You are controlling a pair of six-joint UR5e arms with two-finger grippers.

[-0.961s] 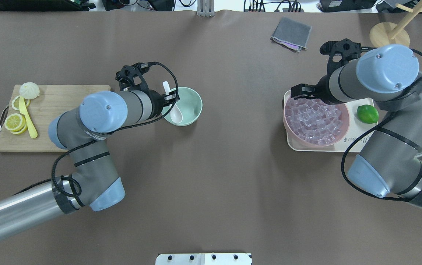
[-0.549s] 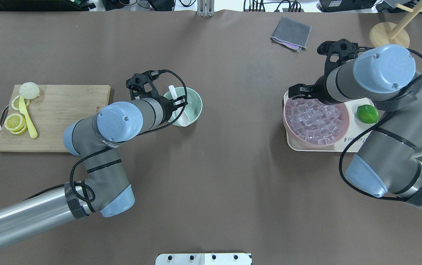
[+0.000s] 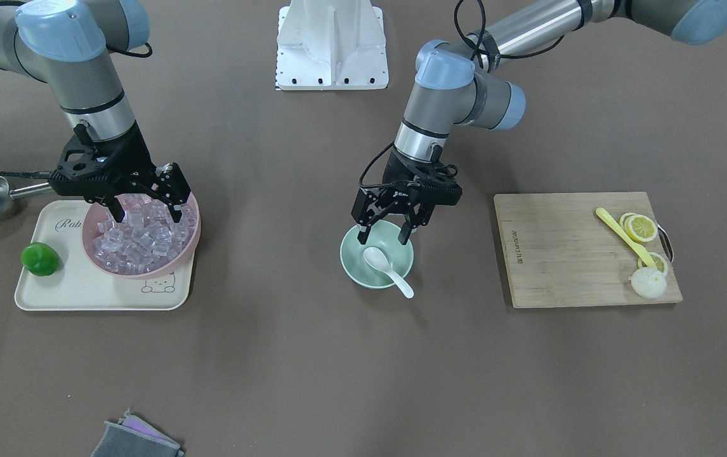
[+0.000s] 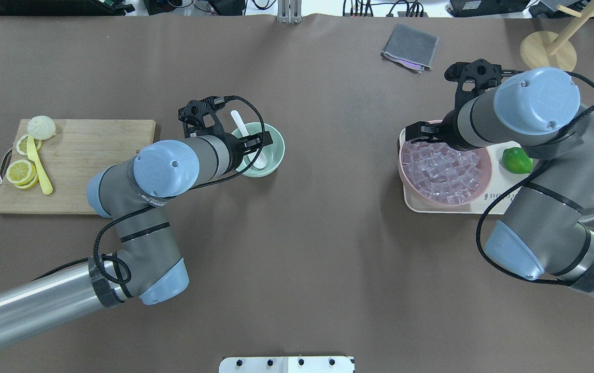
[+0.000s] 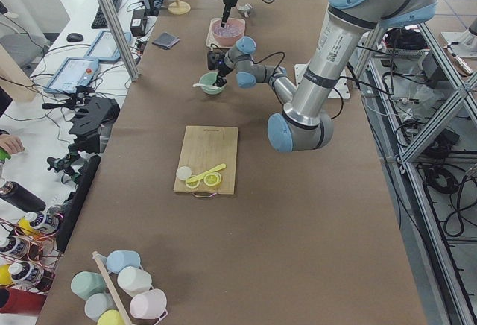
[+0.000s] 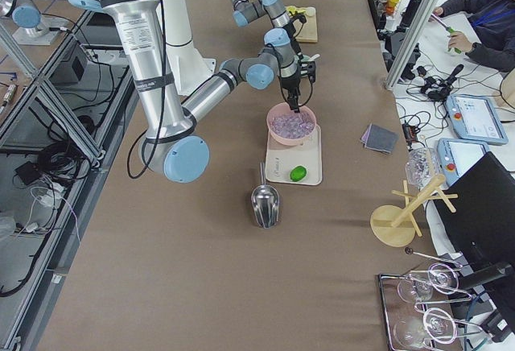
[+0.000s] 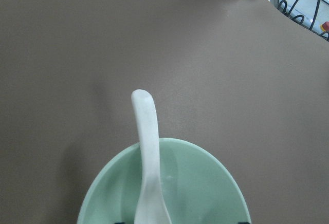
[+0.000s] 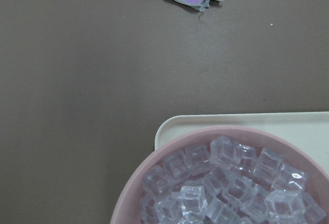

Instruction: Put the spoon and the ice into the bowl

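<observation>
Table (image 3: 363,368): spoon (image 3: 386,268) shifted in bowl (image 3: 354,266), left tool (image 3: 384,236) wide above; right tool (image 3: 148,214) wide over ice (image 3: 135,244).

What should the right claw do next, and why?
Probably lower the right claw straight down and shut on one ice cube. It is open above the pink bowl and appears to hold nothing, while the spoon already lies in the green bowl under the open left claw.

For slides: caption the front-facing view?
White glossy spoon in mint-green bowl; left gripper jaws open above, right gripper jaws open over ice cubes in pink bowl.
</observation>
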